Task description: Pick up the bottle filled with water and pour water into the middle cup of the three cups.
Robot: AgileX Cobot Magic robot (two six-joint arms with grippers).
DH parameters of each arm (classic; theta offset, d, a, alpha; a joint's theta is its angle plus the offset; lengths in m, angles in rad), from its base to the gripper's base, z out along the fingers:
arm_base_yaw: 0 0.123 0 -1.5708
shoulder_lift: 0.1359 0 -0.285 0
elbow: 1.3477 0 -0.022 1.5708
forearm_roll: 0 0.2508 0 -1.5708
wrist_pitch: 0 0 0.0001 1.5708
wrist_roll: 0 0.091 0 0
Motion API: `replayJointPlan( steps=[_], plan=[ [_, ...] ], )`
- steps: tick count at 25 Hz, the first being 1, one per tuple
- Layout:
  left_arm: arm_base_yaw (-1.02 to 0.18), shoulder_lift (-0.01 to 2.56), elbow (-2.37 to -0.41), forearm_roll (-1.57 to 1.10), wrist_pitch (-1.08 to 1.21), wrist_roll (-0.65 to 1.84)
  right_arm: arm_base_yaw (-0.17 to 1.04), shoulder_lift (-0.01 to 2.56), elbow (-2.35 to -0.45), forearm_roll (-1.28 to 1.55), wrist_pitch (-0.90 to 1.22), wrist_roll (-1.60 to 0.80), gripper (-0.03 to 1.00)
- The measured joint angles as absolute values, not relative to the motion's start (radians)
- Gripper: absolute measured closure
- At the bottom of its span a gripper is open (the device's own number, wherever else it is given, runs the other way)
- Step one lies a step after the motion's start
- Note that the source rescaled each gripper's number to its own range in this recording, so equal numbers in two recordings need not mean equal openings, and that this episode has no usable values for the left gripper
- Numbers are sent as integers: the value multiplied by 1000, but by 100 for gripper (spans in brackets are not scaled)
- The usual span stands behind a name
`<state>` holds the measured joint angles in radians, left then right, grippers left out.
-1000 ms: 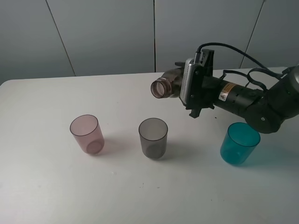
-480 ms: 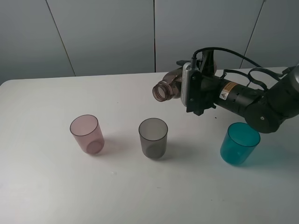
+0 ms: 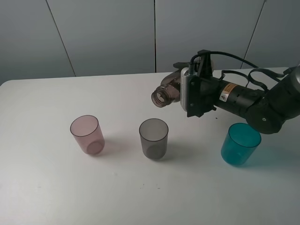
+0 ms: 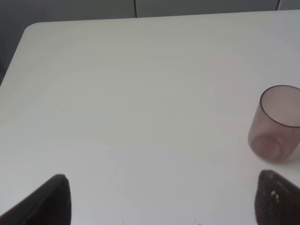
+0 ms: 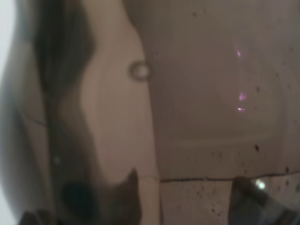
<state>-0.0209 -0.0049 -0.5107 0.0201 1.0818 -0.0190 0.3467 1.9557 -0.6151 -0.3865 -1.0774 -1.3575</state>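
Gripped clear of the bench (image 3: 42, 187) and tipped almost level: the bottle (image 3: 169, 89), capless neck turned toward the left side and a little downward. Clamped on its body by the right jaws, just behind the neck as seen from the high camera. In the right wrist view, nothing but the bottle (image 5: 197, 117), smoky-brown and blurred, filling the whole picture; cannot tell any water level there. Hanging above and behind the middle cup (image 3: 153, 138), slightly to its right, not touching it. Upright on the bench, that grey cup, mouth open to the top. Well apart to its left, the pink cup (image 3: 87, 135), upright; well apart to its right, the teal cup (image 3: 240, 144), upright too, just in front of the black right arm (image 3: 253, 101). All three in a loose row across the white bench. Left jaws wide apart with nothing between them, only two dark fingertips (image 4: 49, 204) showing in the left wrist view, over bare bench with the pink cup (image 4: 276, 124) near one of them. Behind the bench, grey wall panels (image 3: 108, 33).
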Motion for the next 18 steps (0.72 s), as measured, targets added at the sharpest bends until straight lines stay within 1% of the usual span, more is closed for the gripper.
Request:
replayJointPlan(
  steps=[18],
  plan=[
    [-21,-5,-511,20,1082,-19,347,1956,-615,-433,-1077,-1471,97]
  ],
)
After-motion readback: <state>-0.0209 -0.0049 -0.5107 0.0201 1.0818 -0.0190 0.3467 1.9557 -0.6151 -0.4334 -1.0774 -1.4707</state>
